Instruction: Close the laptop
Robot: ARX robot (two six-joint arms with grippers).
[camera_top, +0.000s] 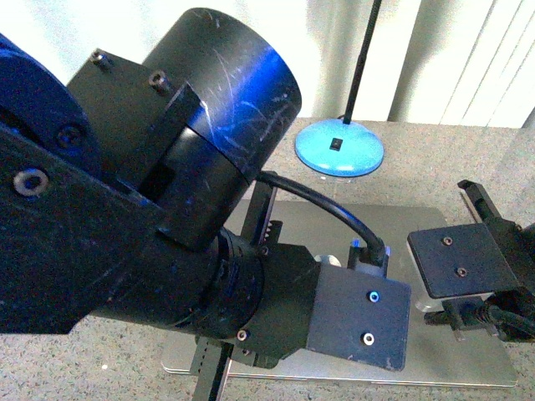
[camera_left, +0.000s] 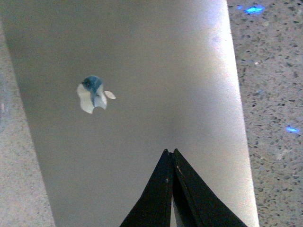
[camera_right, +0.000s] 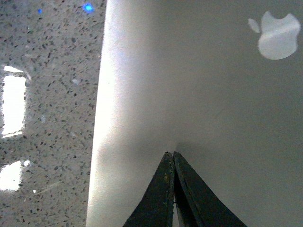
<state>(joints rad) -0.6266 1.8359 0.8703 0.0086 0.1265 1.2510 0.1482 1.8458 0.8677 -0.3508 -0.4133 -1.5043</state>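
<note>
You're looking at the laptop (camera_top: pixel 401 221) lying flat on the speckled tabletop (camera_top: pixel 84 359) with its plain silver-grey lid down; no keys or screen show. In the front view it sits in the middle of the tabletop, just in front of a blue lamp base (camera_top: pixel 338 149), and your left arm (camera_top: pixel 167 209) blocks most of it.

The wrist views give you what the front view hides. The left wrist view shows the lid (camera_left: pixel 156 71) with its pale apple logo (camera_left: pixel 94 94) and one long edge against the tabletop (camera_left: pixel 274 94). The right wrist view shows the logo (camera_right: pixel 277 35) and the same long edge.

Your left pincer (camera_left: pixel 169 152) is pinched together, holding nothing, its tips on the lid. Your right pincer (camera_right: pixel 169 153) is the same, tips together on the lid (camera_right: pixel 199 94) near its edge. In the front view the left arm reaches over the lid from the near left, and the right arm (camera_top: pixel 468 259) hangs over the lid's right end.
</note>
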